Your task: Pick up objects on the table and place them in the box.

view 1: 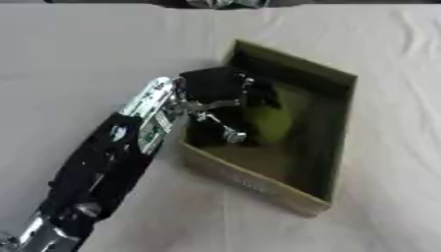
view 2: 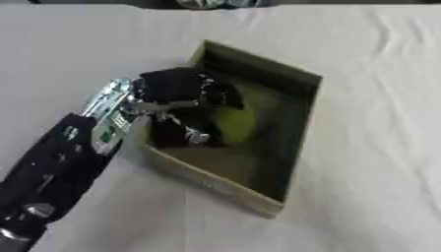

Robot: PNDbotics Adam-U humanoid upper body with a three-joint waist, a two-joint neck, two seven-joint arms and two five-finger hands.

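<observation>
Inside the box (view 1: pixel 331 142), a green object (view 1: pixel 271 123) just beneath the left hand (view 1: pixel 220 91).

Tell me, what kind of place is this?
Probably a robot test bench, not a home: a table under a plain white cloth, one open cardboard box, and the robot's left hand lowering a yellow-green object into it.

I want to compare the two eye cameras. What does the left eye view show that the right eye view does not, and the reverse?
Only the left eye view shows the silver joint low on the left arm, at its bottom-left corner. Only the right eye view shows more bare cloth right of the box. Both show the left hand reaching into the box over a yellow-green object; whether the fingers grip it cannot be told.
</observation>
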